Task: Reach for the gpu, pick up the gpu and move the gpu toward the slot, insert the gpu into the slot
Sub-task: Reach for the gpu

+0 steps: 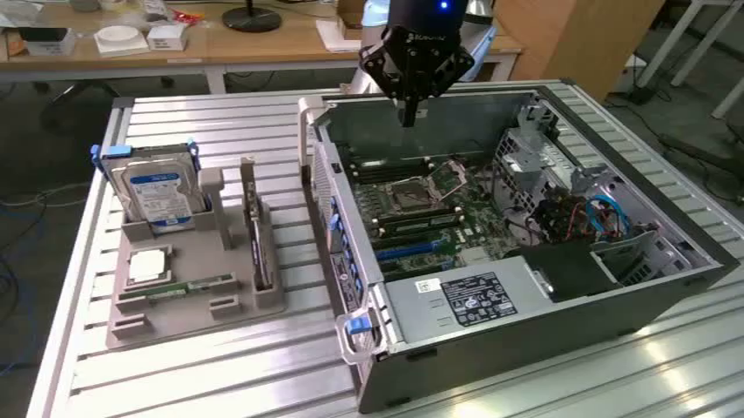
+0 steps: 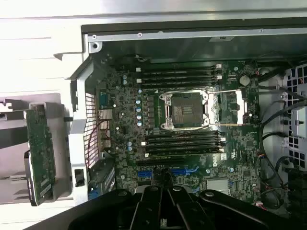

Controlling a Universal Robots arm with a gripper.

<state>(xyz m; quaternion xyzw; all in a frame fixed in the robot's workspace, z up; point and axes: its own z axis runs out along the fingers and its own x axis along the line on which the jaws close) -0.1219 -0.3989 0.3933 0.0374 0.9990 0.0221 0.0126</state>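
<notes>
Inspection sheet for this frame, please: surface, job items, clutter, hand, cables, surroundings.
Surface: slatted metal table carrying a grey parts holder and an open computer case.
Job's things: gpu stands on edge in the holder, untouched; blue slot inside the case is vacant.
Clutter: hard drive, processor chip and memory stick, all in the holder.
Hand: hand shut, holding nothing, hangs above the open case, apart from the gpu.
Cables: blue and red leads inside the case, toward the exterior view's right.
Surroundings: wooden desk behind, with small items on it.
</notes>
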